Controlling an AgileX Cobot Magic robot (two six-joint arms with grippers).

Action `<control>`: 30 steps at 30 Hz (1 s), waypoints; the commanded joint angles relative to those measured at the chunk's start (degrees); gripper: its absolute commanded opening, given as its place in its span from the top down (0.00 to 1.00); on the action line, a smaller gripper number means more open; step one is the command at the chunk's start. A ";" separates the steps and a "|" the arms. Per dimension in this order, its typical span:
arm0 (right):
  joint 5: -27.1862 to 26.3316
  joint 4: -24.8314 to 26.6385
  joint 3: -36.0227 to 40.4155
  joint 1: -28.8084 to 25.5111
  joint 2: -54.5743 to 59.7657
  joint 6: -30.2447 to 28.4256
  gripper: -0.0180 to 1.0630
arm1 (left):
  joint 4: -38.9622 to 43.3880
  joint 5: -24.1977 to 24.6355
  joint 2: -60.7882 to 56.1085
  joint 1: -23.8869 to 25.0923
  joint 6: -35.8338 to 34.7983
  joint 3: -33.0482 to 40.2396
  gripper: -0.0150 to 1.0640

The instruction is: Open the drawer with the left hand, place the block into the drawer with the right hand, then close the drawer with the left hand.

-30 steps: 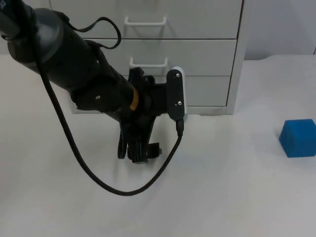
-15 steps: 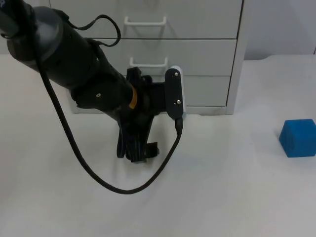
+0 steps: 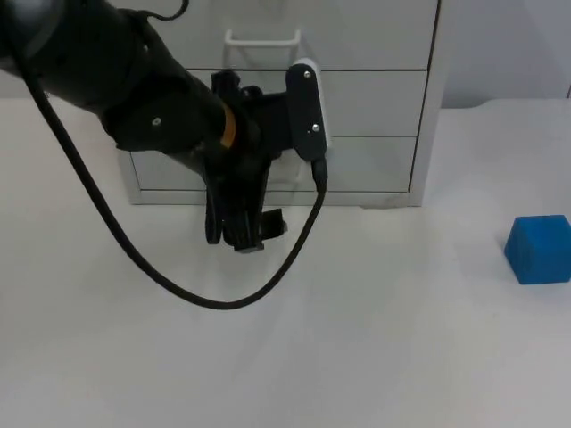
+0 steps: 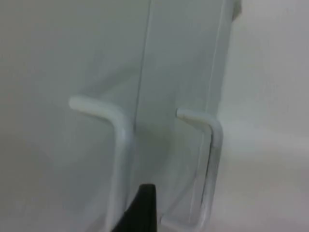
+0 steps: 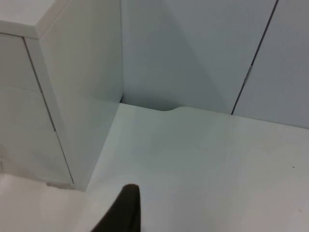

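Two white handles face left hand; block well apart.

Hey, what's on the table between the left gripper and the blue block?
Nothing: in the top view, bare white table runs from the left gripper to the blue block.

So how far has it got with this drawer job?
Nothing is finished: every drawer of the cabinet is shut. The left gripper hangs in front of the drawer handles, not yet gripping one. The blue block lies on the table, untouched. Opening, placing and closing all remain.
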 commanded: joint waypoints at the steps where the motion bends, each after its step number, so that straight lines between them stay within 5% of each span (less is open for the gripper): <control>1: 0.02 -0.36 -0.33 -0.03 -0.16 -0.43 0.01 | -0.96 -3.38 -2.10 0.18 -0.43 0.46 0.12; 12: 0.23 -1.82 -0.33 -0.03 -0.16 -0.43 0.01 | -5.26 -5.85 -9.87 -0.46 -0.43 6.08 0.12; 17: 0.23 -1.82 -0.33 -0.03 -0.16 -0.43 0.01 | -11.33 -12.84 -15.17 0.80 0.97 11.47 0.12; 19: 0.23 -1.82 -0.33 -0.03 -0.16 -0.32 0.01 | -17.91 -16.49 -16.42 0.80 9.00 13.42 0.12; 21: 0.23 -1.68 -0.33 -0.03 -0.16 -0.32 0.01 | -33.64 -21.89 -16.23 -0.31 28.13 14.95 0.12; 22: 0.23 -1.68 -0.33 -0.03 -0.16 -0.32 0.01 | -33.64 -21.89 -16.23 -0.31 28.13 14.95 0.12; 24: 0.23 -1.68 -0.33 -0.03 -0.16 -0.32 0.01 | -57.83 -35.83 -14.66 -2.89 57.02 17.09 0.12; 25: 0.23 -1.68 -0.33 -0.03 -0.16 -0.32 0.01 | -60.85 -43.13 -13.25 -3.96 61.67 17.22 0.12; 28: -0.46 -1.69 -0.33 -0.03 -0.16 -0.32 0.01 | -54.67 -40.86 -12.31 -4.10 57.66 17.22 0.12; 30: -0.88 -1.69 -0.33 -0.03 -0.16 -0.32 0.01 | -51.21 -31.70 -12.03 -4.98 54.70 17.47 0.12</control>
